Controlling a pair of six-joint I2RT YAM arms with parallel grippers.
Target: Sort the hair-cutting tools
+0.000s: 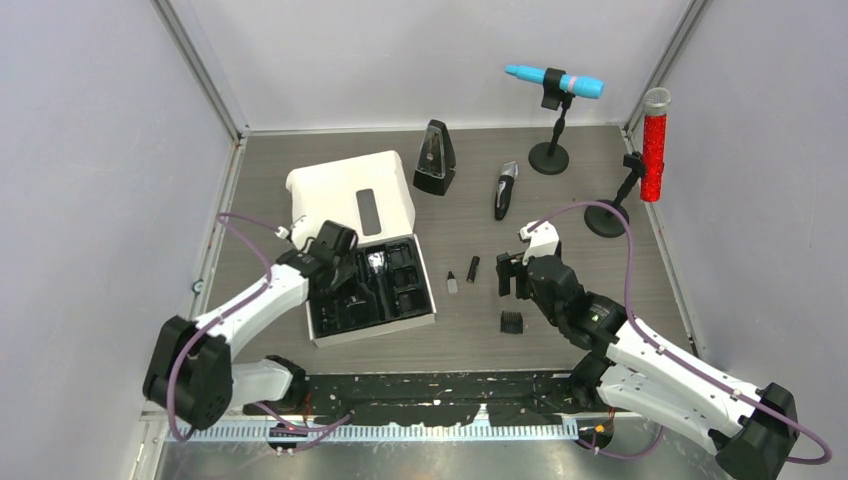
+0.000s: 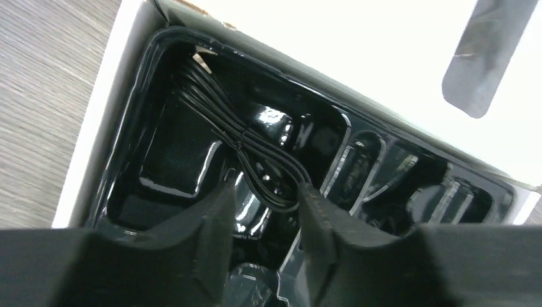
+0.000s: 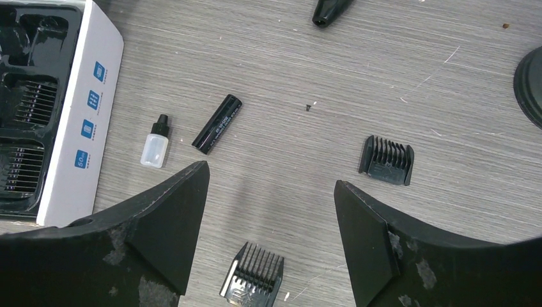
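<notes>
Cable [image 2: 255,150] lies in tray [image 2: 172,160] at left claw [image 2: 267,190], grip unclear; clipper [image 1: 506,188], bottle [image 3: 155,144], cylinder [image 3: 217,123] and guards [image 3: 387,160] wait on bench [image 3: 447,96] under wide-open right claw [image 3: 271,176].

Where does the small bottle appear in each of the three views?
Top external: the bottle lies just right of the white box, beside the black cylinder.
Left wrist: not in it; the inside of the box, its lid and some bench show.
Right wrist: the bottle is left of centre, between the box and the cylinder.
Shared landmark: the white box.
</notes>
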